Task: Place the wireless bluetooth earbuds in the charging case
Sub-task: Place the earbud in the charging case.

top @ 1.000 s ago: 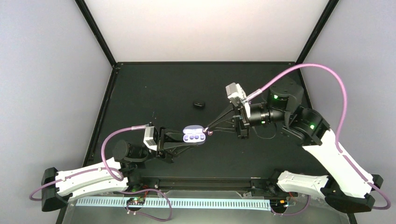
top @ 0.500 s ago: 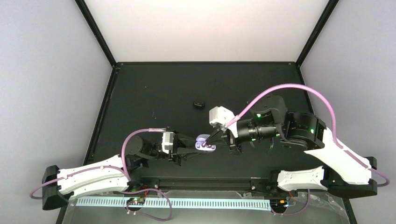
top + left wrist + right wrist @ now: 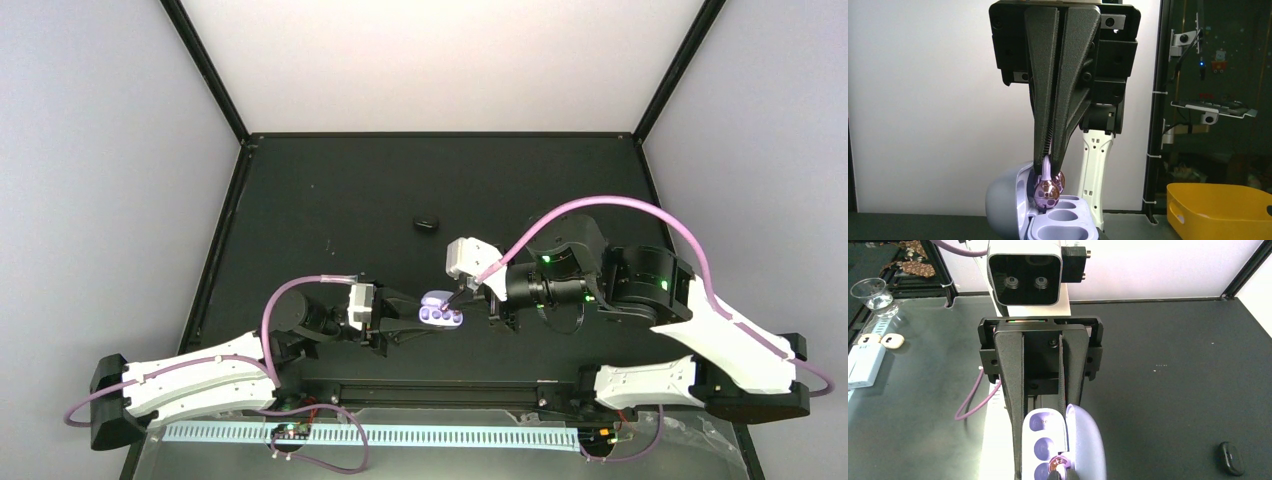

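Note:
The charging case (image 3: 440,314) lies open between my left gripper's (image 3: 428,318) jaws, which are shut on its base. Its lid stands up beside the pale lavender tray (image 3: 1044,440) of round sockets. My right gripper (image 3: 457,298) is shut on the stem of one glossy purple earbud (image 3: 1049,193). The bud hangs at the tray's end, right by the hinge and lid (image 3: 1008,200), touching or nearly touching. In the right wrist view the same earbud (image 3: 1057,463) sits just past my own fingertips (image 3: 1071,475). Another glossy purple shape (image 3: 1061,180) shows just behind it; bud or reflection, I cannot tell.
A small black oblong piece (image 3: 427,223) lies on the black table behind the grippers, also low at the right in the right wrist view (image 3: 1230,458). Off the table are a yellow bin (image 3: 1220,210), a glass cup (image 3: 870,292) and a white power strip (image 3: 863,367).
Both grippers drew closer to the arm bases and to each other. The right gripper's tip went from beside the case's right end to over its tray, with little motion in the last half second.

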Controlling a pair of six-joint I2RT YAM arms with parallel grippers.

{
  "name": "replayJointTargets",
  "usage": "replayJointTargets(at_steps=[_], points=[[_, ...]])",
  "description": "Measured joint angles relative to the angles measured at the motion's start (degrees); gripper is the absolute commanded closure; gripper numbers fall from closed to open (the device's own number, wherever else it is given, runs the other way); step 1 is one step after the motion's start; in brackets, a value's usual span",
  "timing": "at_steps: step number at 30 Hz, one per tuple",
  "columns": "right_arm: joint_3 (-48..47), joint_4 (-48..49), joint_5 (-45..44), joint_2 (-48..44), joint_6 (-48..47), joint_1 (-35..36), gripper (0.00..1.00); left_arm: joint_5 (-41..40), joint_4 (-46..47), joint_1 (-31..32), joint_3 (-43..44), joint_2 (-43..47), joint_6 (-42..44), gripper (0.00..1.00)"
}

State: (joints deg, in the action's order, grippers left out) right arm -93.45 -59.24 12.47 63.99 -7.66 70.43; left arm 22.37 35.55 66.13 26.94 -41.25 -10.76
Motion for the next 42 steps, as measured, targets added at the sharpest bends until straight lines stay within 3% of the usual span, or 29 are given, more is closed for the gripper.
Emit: replayJointTargets(at_steps=[42], points=[[0.07,-0.76,0.81,-0.39,0.02,0.39,0.99,-0.48,0.61,0.0,0.0,-0.13,-2.16,0.98]])
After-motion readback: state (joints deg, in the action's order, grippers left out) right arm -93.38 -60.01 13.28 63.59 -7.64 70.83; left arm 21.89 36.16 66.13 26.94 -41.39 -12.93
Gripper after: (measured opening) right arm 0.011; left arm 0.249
